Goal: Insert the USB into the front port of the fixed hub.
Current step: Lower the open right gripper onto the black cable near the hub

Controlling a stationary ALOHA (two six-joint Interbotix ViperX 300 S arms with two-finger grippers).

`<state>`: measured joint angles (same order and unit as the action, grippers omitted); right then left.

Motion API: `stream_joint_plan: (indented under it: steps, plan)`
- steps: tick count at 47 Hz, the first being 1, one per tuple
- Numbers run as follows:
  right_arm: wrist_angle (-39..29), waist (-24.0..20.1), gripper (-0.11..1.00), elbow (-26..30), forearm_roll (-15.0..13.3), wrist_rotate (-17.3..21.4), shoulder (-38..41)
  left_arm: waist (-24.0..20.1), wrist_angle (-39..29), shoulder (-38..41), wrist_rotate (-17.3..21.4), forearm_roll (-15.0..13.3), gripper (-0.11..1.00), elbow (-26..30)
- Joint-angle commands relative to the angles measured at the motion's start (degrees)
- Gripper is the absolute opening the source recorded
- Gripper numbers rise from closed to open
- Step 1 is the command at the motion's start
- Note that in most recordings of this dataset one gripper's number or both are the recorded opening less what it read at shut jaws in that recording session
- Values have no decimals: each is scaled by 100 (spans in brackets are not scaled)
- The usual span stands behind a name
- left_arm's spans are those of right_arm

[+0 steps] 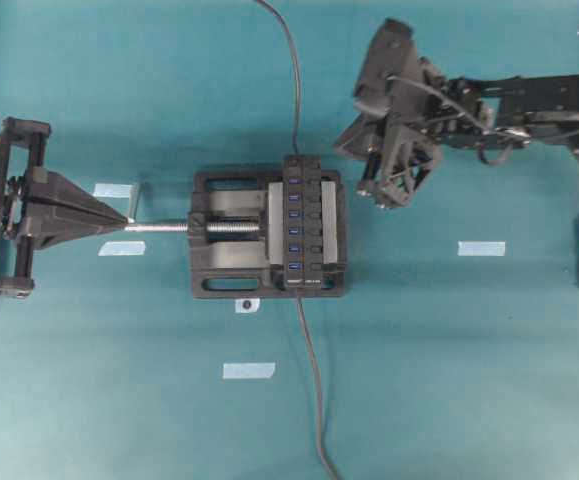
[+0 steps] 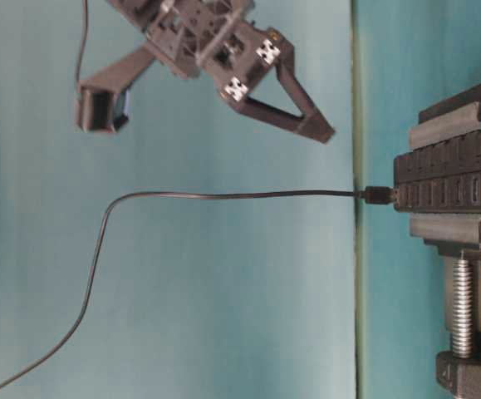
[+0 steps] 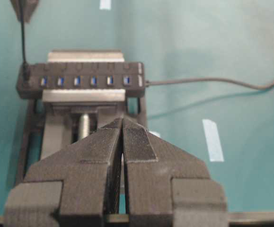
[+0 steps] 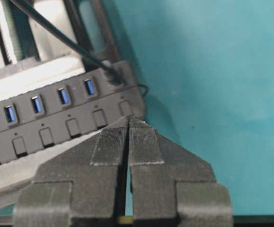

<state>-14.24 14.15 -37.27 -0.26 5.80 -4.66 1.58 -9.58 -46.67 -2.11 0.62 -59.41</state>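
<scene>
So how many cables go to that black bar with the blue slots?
2. In the overhead view, the USB cable comes down from the top edge to the hub's upper end. The second cable leaves its lettered lower end toward the bottom edge. None seem hidden.

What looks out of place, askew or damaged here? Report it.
Nothing stands out. The fixed hub sits square in the vise, and the USB stands in its end slot. The left gripper and right gripper are shut and hold nothing.
</scene>
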Motion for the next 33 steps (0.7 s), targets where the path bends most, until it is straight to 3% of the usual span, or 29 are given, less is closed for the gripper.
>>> stream_joint_plan:
  steps: [1,19,33]
  plan:
    - [-35,-70,-2,220,-9,-44,26,9,35,18,0,9,0,97]
    - [18,-220,-2,396,-9,-396,290,9,35,18,0,9,0,88]
    - [149,-220,-1,396,-9,-396,325,9,44,0,0,9,0,105]
